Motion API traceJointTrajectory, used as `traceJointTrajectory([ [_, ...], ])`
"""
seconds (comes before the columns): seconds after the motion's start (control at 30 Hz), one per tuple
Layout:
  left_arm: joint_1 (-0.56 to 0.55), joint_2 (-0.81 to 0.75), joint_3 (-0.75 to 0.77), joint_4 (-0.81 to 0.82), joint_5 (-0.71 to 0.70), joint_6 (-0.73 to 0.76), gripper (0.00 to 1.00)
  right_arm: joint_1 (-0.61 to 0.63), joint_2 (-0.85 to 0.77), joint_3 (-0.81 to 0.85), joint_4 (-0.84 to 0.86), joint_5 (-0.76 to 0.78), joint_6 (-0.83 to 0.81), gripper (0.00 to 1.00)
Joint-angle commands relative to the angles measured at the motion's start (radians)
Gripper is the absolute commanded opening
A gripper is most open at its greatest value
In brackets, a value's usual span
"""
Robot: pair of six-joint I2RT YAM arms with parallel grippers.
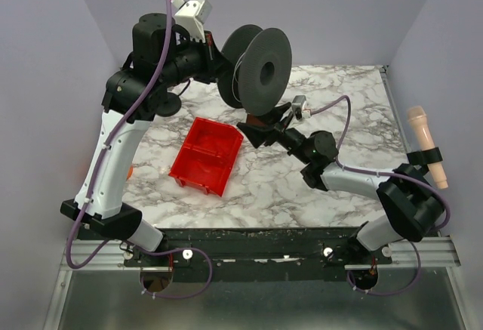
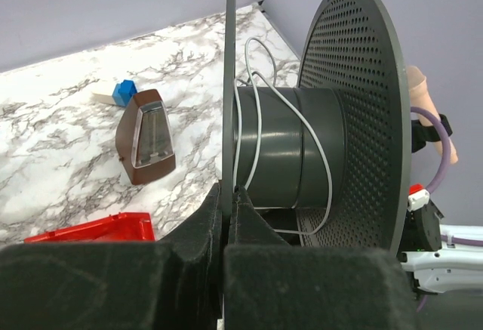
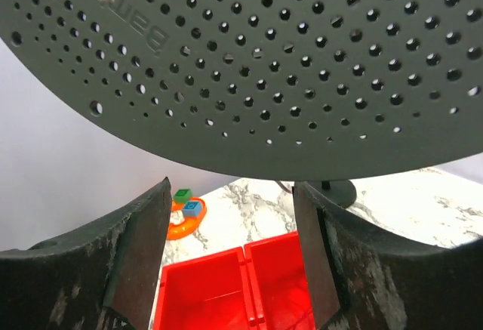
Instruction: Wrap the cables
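Up top, the left gripper (image 2: 229, 194) is clamping hard on the thin near flange of the spool (image 2: 302, 149). Its fingers (image 2: 189, 232) are pinching the plate from both sides, jaws all but closed on it. It's holding the spool up off the table (image 1: 317, 186), axle lying roughly level, both flanges standing upright.

Opposite, the right gripper (image 3: 230, 258) is sitting wide open with nothing between the pads (image 3: 139, 254). It's hanging just under the outer perforated flange and pointing up at it. A gap is showing between fingers and flange edge.

The cables (image 2: 255, 118) are lying as thin white wire on the dark hub between the two flanges, in a few slack turns. One loop is standing up above the hub beside the gripped flange. Another is sagging across the hub toward the perforated flange. None of it is sitting tight on the hub. Can't tell where the free end is running.

Under the right gripper, the red bin (image 1: 205, 155) is sitting on the marble top, two compartments, left of centre. In the left wrist view a brown wedge (image 2: 146, 137) with a clear face is standing on the table beyond the spool, and a blue block (image 2: 124, 92) is lying just behind it. The right wrist view is picking up an orange ring (image 3: 179, 228) carrying small blocks, past the bin. A peach handle (image 1: 426, 145) is hanging in a black clip at the right wall.
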Motion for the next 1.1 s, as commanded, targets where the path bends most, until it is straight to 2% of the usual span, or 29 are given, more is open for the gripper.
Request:
traceJointTrajectory([
  [0.0,0.001,-0.011,0.057,0.041,0.045,-0.039,0.0,0.013,0.032,0.036,0.09,0.085,-0.016,0.73],
  [0.17,0.001,-0.014,0.071,0.041,0.057,-0.039,0.0,0.013,0.055,0.059,0.073,0.101,-0.007,0.59],
  [0.3,0.001,-0.014,0.076,0.042,0.069,-0.047,0.0,0.013,0.09,0.083,0.099,0.105,0.004,0.65],
  [0.5,0.001,-0.019,0.094,0.041,0.074,-0.047,0.0,0.011,0.12,0.125,0.115,0.096,0.008,0.64],
  [0.57,0.001,-0.019,0.093,0.041,0.075,-0.047,0.0,0.013,0.126,0.14,0.102,0.104,0.012,0.58],
  [0.73,0.001,-0.022,0.096,0.041,0.082,-0.047,0.0,0.011,0.137,0.154,0.092,0.113,0.022,0.29],
  [0.87,0.001,-0.025,0.096,0.036,0.086,-0.044,0.0,0.007,0.121,0.123,0.092,0.116,0.018,0.13],
  [1.07,0.006,-0.048,0.045,0.048,0.135,-0.01,0.0,-0.03,0.014,-0.005,0.069,0.148,-0.024,0.05],
])
